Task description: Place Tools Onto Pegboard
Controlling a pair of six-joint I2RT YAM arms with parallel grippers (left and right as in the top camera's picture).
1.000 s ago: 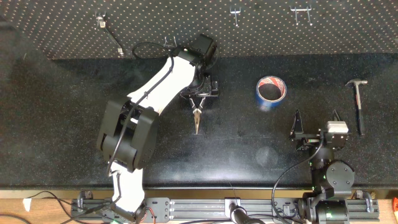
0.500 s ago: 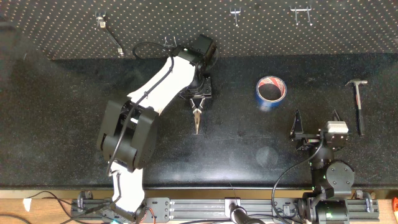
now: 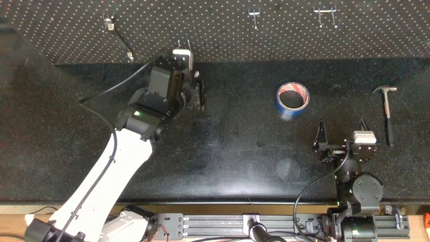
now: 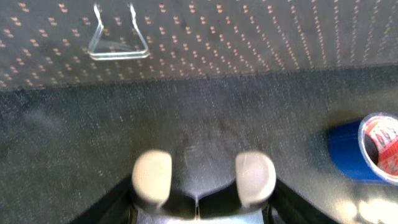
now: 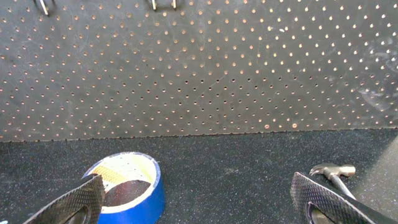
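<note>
Nearest me, the right gripper (image 3: 341, 133) has not moved in the last second. It hangs low over the black table (image 3: 255, 154) by its own base, fingers spread wide with nothing between them. The left arm has changed a lot. A moment ago it was folded at the elbow with its gripper down on the pliers in the middle of the table. Now it runs in one long diagonal from the near left corner, and the pliers have come off the table with it. The left gripper (image 4: 203, 193) sits close to the foot of the pegboard (image 3: 269, 33) and faces it, closed on the pliers (image 4: 152, 180), whose two pale rounded handle ends stick out between the fingers. Farther right, the blue roll of tape (image 3: 293, 99) and the hammer (image 3: 386, 111) lie where they were. On the board ahead of the left gripper hangs a wire hook (image 4: 118, 37).
</note>
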